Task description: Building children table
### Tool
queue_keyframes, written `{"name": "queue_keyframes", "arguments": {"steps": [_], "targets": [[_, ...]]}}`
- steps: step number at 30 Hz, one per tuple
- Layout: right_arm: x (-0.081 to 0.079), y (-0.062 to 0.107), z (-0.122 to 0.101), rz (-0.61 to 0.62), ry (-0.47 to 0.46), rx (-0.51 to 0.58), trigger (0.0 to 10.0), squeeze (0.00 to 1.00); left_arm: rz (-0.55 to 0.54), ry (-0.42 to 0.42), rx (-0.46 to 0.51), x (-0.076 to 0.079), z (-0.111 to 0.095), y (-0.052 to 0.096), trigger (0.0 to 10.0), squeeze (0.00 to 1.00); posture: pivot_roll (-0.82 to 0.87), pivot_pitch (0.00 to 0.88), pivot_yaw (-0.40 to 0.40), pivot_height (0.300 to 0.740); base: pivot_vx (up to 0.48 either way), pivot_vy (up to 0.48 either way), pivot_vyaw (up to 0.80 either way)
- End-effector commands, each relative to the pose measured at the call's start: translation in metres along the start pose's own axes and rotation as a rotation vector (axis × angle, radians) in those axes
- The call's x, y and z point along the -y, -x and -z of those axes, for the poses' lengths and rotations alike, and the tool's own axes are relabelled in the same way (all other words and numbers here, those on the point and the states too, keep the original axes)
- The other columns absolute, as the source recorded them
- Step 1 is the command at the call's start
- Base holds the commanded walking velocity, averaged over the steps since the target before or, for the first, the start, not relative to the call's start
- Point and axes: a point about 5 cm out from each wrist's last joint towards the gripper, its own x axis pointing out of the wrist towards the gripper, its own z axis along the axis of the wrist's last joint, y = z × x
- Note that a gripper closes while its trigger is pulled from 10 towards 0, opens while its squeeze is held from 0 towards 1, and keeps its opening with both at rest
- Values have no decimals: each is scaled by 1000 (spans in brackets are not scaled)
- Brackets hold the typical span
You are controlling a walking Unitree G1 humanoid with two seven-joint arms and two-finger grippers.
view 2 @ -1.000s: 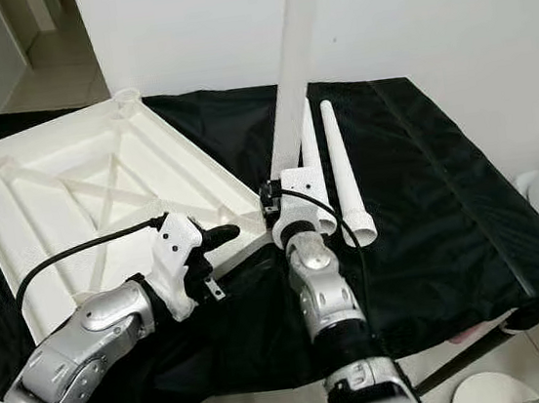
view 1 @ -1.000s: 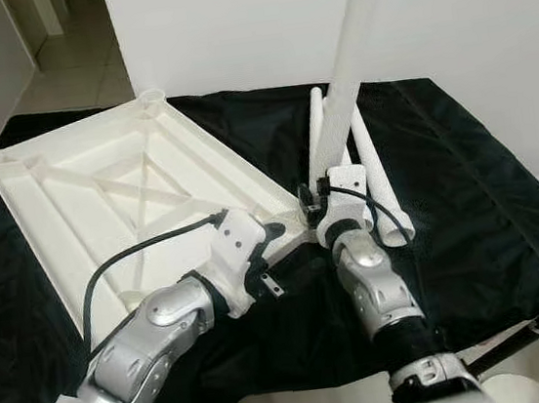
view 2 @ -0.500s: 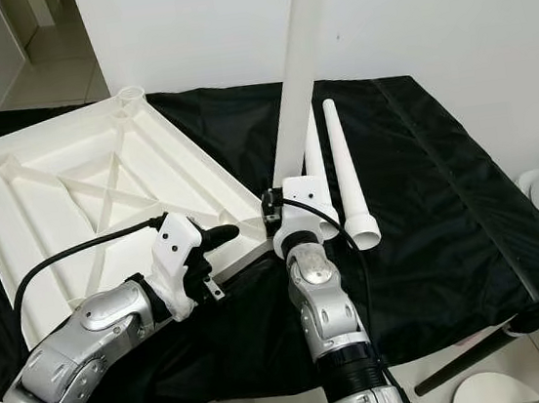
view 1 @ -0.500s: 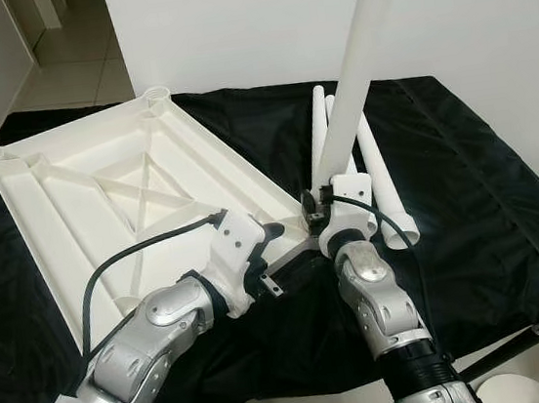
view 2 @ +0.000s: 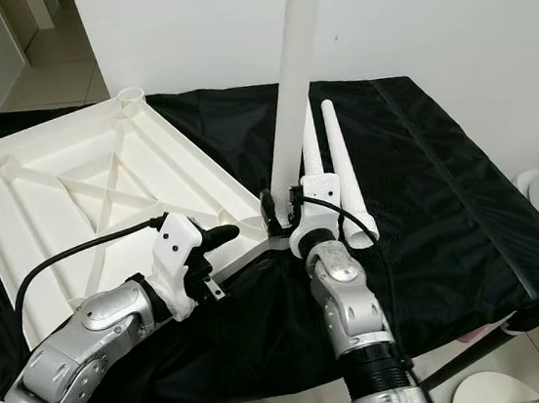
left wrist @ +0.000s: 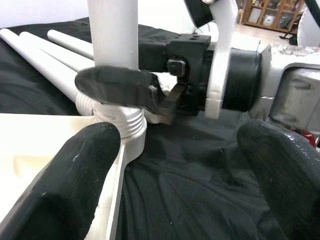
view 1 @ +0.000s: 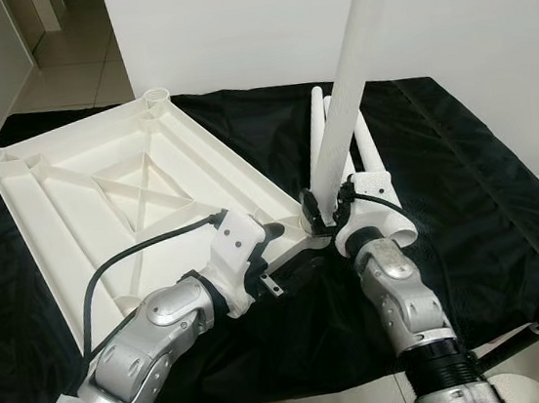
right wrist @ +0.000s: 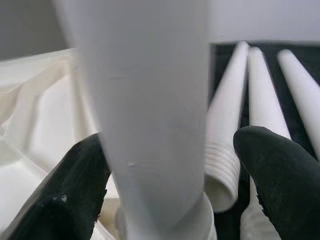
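Observation:
The white table top (view 1: 73,201) lies upside down on the black cloth. A long white leg (view 1: 353,63) stands nearly upright with its threaded end (left wrist: 120,122) in the near right corner socket. My right gripper (view 1: 326,214) straddles the leg just above the socket; one finger (right wrist: 82,175) touches it, the other finger (right wrist: 272,165) stands clear, so it is open. My left gripper (view 1: 269,245) is open beside the same corner, one finger (left wrist: 75,170) over the table top's rim.
Three spare white legs (view 2: 335,159) lie side by side on the cloth just behind the corner. The cloth (view 1: 475,196) covers a low platform whose edges drop to tiled floor on the right and front. A white wall stands behind.
The leg has stayed nearly upright in the socket. My right wrist has shifted right and turned about the leg. The left arm has stayed put.

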Motion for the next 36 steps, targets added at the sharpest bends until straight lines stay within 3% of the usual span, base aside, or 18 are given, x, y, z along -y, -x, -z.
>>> {"name": "queue_keyframes", "arguments": {"steps": [1, 10, 21, 22, 23, 24, 25, 26, 27, 36], "targets": [[2, 1, 2, -29, 19, 5, 10000, 0, 129, -22, -2, 5, -1, -1, 10000, 0, 41, 7, -63, 740, 0, 0, 0], [14, -7, 5, -284, 109, -35, 10000, 0, 126, -40, -8, 3, -2, 0, 10000, 0, 49, 6, -53, 740, 0, 0, 0], [14, -29, 5, -417, 147, -80, 10000, 0, 124, -47, -10, 1, -3, 0, 10000, 0, 61, 15, -50, 740, 0, 0, 0], [13, -31, 7, -433, 147, -95, 8588, 0, 122, -48, -10, 1, -3, 0, 10000, 0, 64, 17, -51, 740, 0, 0, 0], [13, -31, 7, -433, 147, -95, 8588, 0, 122, -48, -10, 1, -3, 0, 10000, 0, 64, 17, -51, 740, 0, 0, 0], [13, -32, 9, -446, 149, -105, 4824, 0, 121, -48, -10, 1, -3, 0, 10000, 0, 66, 18, -52, 740, 0, 0, 0], [13, -32, 12, -455, 143, -123, 1804, 0, 120, -48, -9, 1, -4, 0, 10000, 0, 69, 24, -56, 740, 0, 0, 0], [13, -32, 12, -455, 143, -123, 1804, 0, 120, -48, -9, 1, -4, 0, 10000, 0, 69, 24, -56, 740, 0, 0, 0], [14, -32, 14, -465, 138, -134, 0, 0, 118, -48, -7, 1, -4, 0, 10000, 0, 69, 26, -57, 740, 0, 0, 0], [19, -28, 24, -491, 99, -172, 0, 0, 107, -44, -3, 1, -5, 0, 10000, 0, 67, 42, -58, 740, 0, 0, 0]]}}
